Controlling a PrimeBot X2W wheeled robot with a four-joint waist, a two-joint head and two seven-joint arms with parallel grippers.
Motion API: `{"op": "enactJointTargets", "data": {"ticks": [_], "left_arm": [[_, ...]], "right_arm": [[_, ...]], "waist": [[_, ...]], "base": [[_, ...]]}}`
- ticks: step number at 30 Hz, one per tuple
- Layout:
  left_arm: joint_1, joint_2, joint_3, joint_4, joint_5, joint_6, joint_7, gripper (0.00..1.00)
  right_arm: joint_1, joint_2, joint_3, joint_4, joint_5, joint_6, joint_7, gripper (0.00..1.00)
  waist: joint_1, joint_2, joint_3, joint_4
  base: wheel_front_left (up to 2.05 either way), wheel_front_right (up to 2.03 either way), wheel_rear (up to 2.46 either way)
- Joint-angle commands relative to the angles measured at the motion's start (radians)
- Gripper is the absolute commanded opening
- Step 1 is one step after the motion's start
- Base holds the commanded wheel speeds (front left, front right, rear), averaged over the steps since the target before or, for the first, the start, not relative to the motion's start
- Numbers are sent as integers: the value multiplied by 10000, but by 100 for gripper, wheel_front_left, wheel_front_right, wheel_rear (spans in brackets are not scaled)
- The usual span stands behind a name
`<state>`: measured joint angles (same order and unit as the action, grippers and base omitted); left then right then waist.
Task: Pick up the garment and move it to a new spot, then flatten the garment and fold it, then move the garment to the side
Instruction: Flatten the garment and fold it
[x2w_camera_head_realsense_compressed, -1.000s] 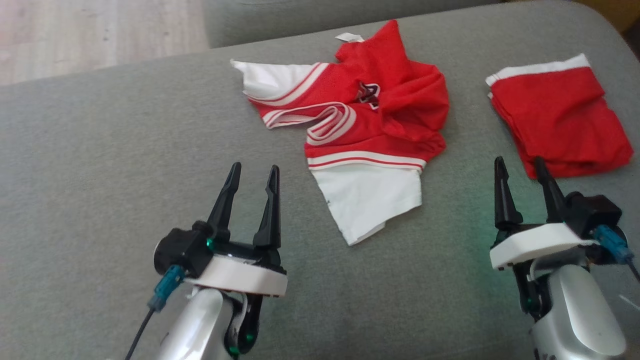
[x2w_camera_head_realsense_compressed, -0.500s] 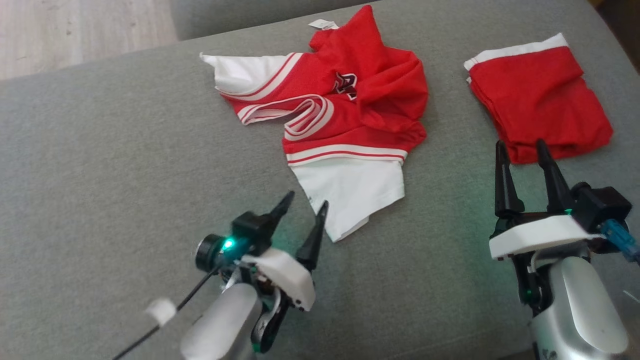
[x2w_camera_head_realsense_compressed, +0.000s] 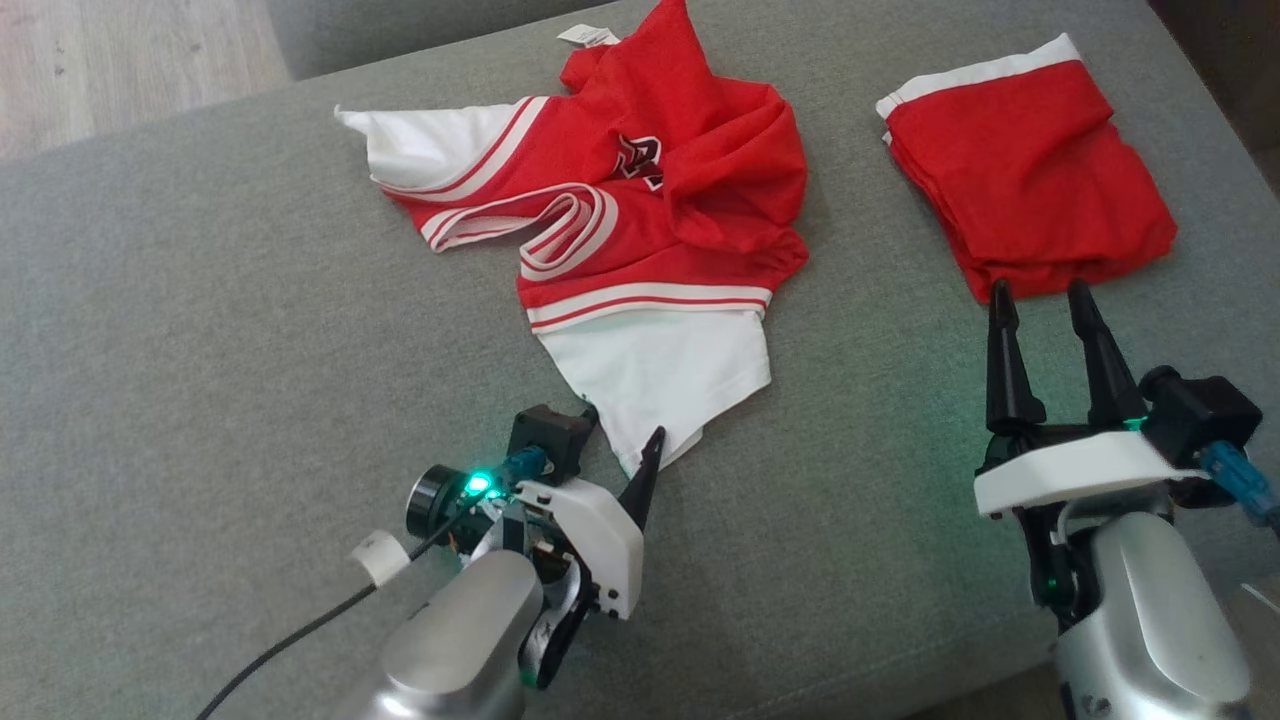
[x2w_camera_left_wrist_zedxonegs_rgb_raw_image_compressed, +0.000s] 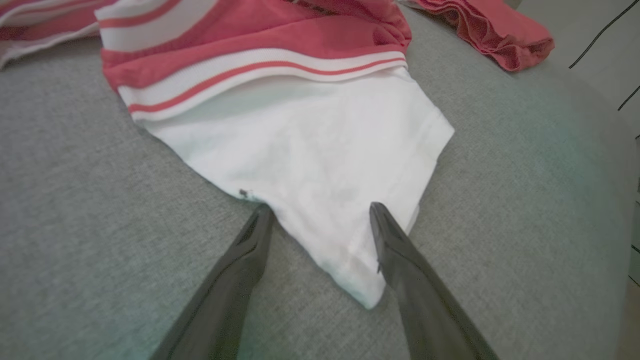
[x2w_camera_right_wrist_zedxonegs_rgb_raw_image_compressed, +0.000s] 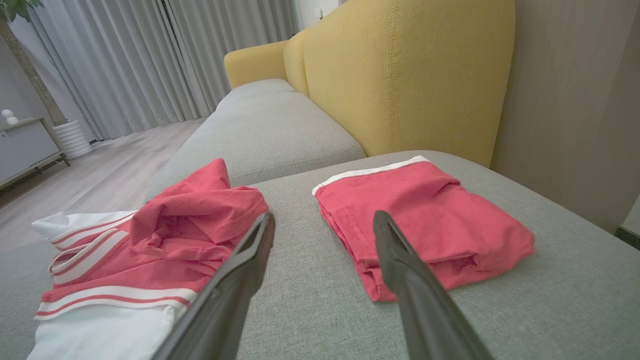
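On the left we see the left gripper (x2w_camera_head_realsense_compressed: 622, 425) low over the grey woven cushion (x2w_camera_head_realsense_compressed: 200, 320), its two dark fingers spread apart and holding nothing. The head view hides one finger behind the wrist's black block. The left wrist view gives us both, with the pointed white corner of the garment (x2w_camera_head_realsense_compressed: 650, 200) lying on the cushion between them; whether the tips touch the cloth we cannot tell. The garment lies crumpled in the middle of the cushion. It is a red jersey with white panels, red-and-white striped bands, a looped striped trim and a dark emblem. Its red body is bunched in soft folds, and a small white tag (x2w_camera_head_realsense_compressed: 588, 35) sits at the far edge. Right of it, well apart, the right gripper (x2w_camera_head_realsense_compressed: 1039, 290) hovers with fingers parted and empty, its tips just short of a folded red piece (x2w_camera_head_realsense_compressed: 1030, 170) with a white hem. The right wrist view adds a yellow padded backrest (x2w_camera_right_wrist_zedxonegs_rgb_raw_image_compressed: 400, 75), pale pleated curtains (x2w_camera_right_wrist_zedxonegs_rgb_raw_image_compressed: 125, 60) and a wooden floor (x2w_camera_right_wrist_zedxonegs_rgb_raw_image_compressed: 100, 185).
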<state>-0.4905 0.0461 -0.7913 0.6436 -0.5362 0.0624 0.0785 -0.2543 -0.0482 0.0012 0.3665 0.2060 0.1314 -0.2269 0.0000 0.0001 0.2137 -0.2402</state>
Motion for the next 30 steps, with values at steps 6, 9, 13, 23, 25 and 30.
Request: {"op": "enactJointTargets", "data": {"ticks": [6,9,13,23,25,30], "left_arm": [[-289,41,-163,209,-303,138,185,100],[-314,41,-247,280,-424,178,170,100],[-360,41,-382,350,-663,87,237,100],[-622,41,-435,427,-898,33,-256,0],[-688,41,-276,433,-927,128,-668,0],[-779,184,595,313,-1167,436,-2398,0]], "right_arm": [[-299,-20,269,-208,99,-7,-192,100],[-329,-20,319,-172,119,-7,-215,100],[-416,-20,392,-173,175,-7,-242,100],[-482,-20,315,-170,323,-7,-300,100],[-461,-20,235,-146,295,-7,-309,100],[-418,-20,97,-136,102,-7,-315,100]], "waist": [[0,-1,-37,-9],[0,-1,-40,-22],[0,-1,53,-94],[0,-1,219,-242],[0,-1,165,-185],[0,-1,-123,233]], "base": [[0,0,0],[0,0,0],[0,0,0],[0,0,0],[0,0,0],[0,0,0]]}}
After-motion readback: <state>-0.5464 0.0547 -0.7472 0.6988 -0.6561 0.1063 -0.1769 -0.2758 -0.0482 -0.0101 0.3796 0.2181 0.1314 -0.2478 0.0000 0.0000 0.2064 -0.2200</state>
